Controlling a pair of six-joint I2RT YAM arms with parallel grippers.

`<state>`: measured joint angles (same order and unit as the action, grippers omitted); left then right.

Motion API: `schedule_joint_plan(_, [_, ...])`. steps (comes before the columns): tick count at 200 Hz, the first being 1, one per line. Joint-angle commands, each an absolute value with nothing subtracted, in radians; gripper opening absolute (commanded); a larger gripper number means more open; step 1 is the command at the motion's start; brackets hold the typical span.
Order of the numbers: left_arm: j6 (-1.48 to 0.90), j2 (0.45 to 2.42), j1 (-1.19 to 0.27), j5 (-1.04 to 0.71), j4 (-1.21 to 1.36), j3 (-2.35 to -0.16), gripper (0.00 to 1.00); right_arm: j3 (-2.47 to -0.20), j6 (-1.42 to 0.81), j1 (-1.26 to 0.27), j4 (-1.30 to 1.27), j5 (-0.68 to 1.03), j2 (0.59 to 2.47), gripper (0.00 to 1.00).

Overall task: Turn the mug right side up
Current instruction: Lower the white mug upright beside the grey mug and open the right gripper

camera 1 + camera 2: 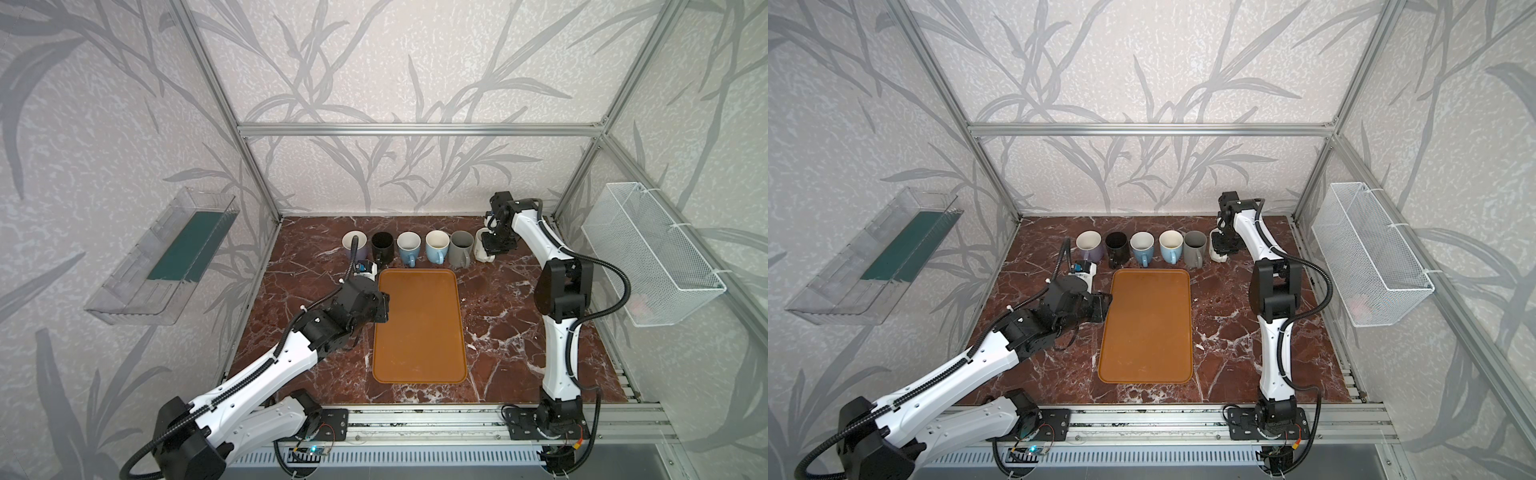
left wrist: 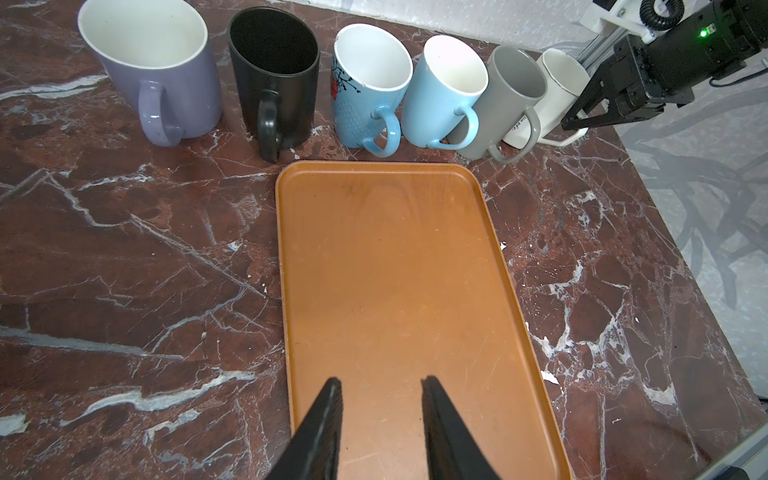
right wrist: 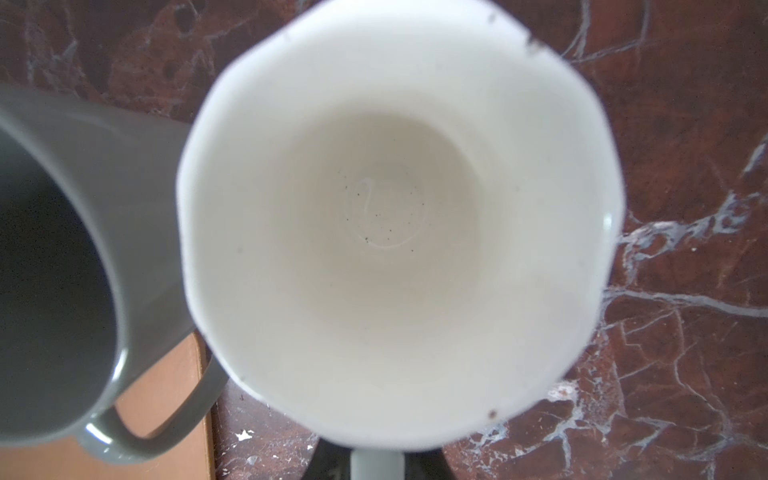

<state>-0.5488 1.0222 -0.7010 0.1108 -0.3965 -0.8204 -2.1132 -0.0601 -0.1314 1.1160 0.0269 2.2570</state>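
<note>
Flip looks done: white mug [image 3: 395, 216] stands mouth-up by the tabletop's [image 1: 498, 332] back edge near its right corner, right gripper [image 2: 570, 123] clamped on its handle [image 2: 567, 141], left gripper [image 2: 382, 388] jaws apart, empty, over the tray [image 2: 395, 270]; only release left.

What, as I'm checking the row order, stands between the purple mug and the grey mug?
Three upright mugs, counting from the purple mug: a black mug, a patterned blue mug, then a plain blue mug. The left wrist view shows this best.
</note>
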Motion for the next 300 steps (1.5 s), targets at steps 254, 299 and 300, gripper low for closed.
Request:
schedule_joint_plan(254, [-0.545, 0.974, -0.699, 0.150, -0.442, -0.849, 0.39, -2.046, -0.062, -0.126, 1.073, 0.028, 2.148, 0.32])
schedule_joint_plan(299, [-0.527, 0.970, -0.697, 0.165, -0.437, -0.852, 0.40, -2.046, -0.055, -0.126, 1.080, 0.020, 2.107, 0.33])
schedule_joint_plan(300, [-0.527, 0.970, -0.696, 0.165, -0.435, -0.852, 0.40, -2.045, -0.055, -0.126, 1.081, 0.020, 2.106, 0.33])
